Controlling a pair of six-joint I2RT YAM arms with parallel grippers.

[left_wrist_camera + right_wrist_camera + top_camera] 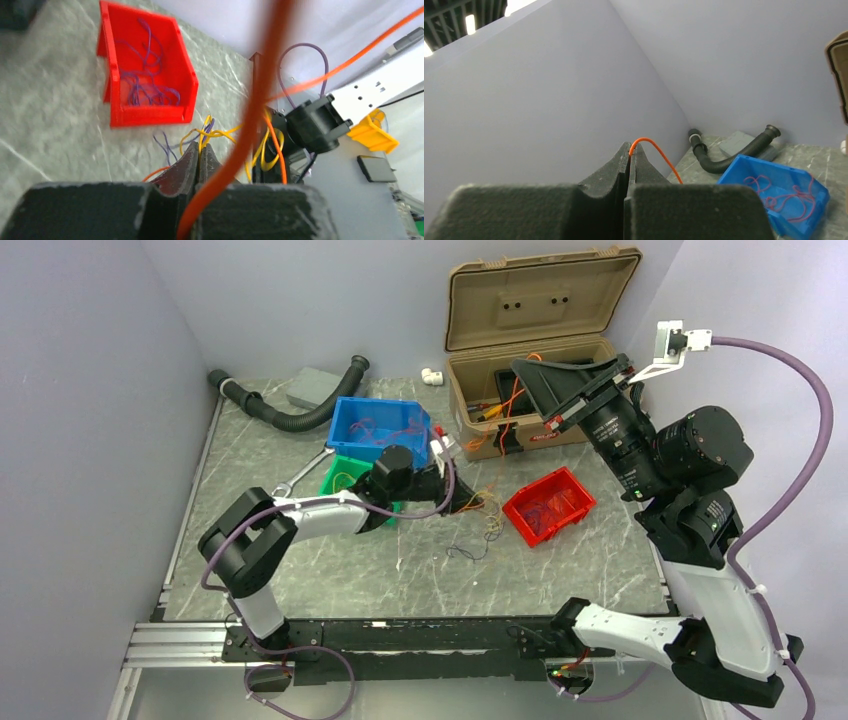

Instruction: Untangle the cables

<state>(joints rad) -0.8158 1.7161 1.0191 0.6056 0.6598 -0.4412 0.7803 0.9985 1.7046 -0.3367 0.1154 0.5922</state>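
Note:
The cables are a small tangle of yellow, orange and purple wires on the table between the green and red bins. My left gripper reaches into it, and the left wrist view shows that gripper shut on a yellow cable. A blurred orange cable crosses close in front of that camera. My right gripper is raised high by the tan case. In its wrist view the right gripper is shut on a thin orange cable, which hangs down towards the tangle.
A blue bin and a green bin sit left of the tangle, and a red bin holding purple wires sits to its right. An open tan case stands behind. A black hose, a wrench and a loose dark wire lie on the table.

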